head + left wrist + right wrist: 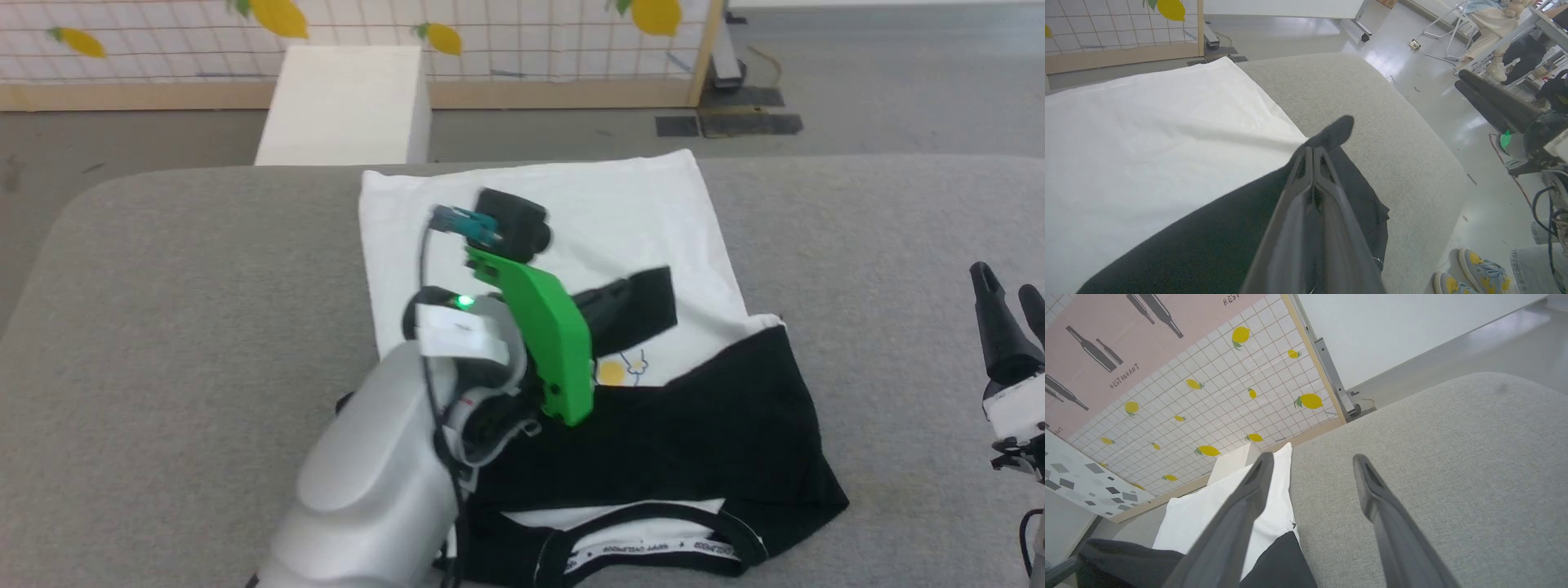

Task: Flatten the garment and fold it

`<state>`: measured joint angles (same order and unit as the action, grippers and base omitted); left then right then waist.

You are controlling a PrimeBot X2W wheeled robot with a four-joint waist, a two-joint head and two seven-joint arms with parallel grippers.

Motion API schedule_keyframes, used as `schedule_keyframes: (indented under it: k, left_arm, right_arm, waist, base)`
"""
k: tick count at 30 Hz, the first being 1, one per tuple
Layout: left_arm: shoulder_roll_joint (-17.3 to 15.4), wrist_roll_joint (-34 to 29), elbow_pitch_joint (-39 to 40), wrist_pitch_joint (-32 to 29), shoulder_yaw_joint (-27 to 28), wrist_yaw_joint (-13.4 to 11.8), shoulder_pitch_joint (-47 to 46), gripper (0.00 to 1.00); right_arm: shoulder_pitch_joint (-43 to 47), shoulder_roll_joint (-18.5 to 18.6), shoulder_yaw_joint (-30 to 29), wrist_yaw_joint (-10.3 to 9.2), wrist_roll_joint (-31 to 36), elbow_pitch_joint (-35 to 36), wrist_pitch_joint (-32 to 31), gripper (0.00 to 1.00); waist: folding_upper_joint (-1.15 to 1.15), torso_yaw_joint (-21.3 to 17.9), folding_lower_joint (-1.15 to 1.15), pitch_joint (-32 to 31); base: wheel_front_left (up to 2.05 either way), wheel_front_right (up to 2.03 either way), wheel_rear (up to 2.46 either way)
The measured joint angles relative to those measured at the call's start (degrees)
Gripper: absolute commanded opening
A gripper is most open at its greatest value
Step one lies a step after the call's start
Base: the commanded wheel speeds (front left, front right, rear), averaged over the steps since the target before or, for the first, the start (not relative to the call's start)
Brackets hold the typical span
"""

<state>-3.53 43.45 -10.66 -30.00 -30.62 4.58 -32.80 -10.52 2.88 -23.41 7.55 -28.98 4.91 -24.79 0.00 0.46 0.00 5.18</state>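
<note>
Left wrist view: the left gripper (1312, 150) has its jaws pressed together, pinching a fold of the black sleeve (1333, 132) of the garment (1147, 134); a small flap of that black cloth sticks out just past the fingertips. Around the pinch, the sleeve runs back under the fingers (1294, 212), and the white body of the shirt lies flat beside it, reaching toward the far edge of the grey cloth-covered worktop (1372, 102). Head view: the same pinch sits near the middle of the garment, with the sleeve drawn across the white chest panel above the small blue-and-yellow print (620, 367); a green wrist housing (547, 343) and a pale forearm (375, 482) partly cover the shirt's left side. The black fabric (718, 441) is bunched at the near side, and the black neck trim (653, 549) lies closest to the robot. The right gripper (1311, 457) has its jaws spread wide with nothing between them; it hovers over bare worktop, well apart from the garment's right edge. Farther out, a white box (347, 102) stands on the floor just beyond the worktop's far edge, before a grid-patterned screen printed with lemons (522, 33). A person's yellow-and-grey shoes (1482, 271) and a jeans hem (1531, 261) show on the floor beside the worktop's rounded corner.
</note>
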Motion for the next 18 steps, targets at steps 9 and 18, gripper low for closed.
schedule_keyframes:
  k: [9, 18]
  left_arm:
    - [0.47, 2.13, -5.77, 6.5, -14.59, -1.48, -3.19, 0.0]
    - [0.54, 6.6, -13.94, 7.93, -27.28, -1.7, -3.65, 0.0]
  right_arm:
    - [0.01, 0.01, 0.92, 0.0, -0.8, -1.13, 1.54, 1.0]
    - [0.01, 0.02, 1.63, 0.0, -0.87, -1.44, 2.21, 1.0]
  waist:
    - [0.0, -4.52, 0.0, 2.43]
    - [0.0, -6.58, 0.0, 4.81]
  base:
    - [0.0, 0.0, 0.0]
    - [0.0, 0.0, 0.0]
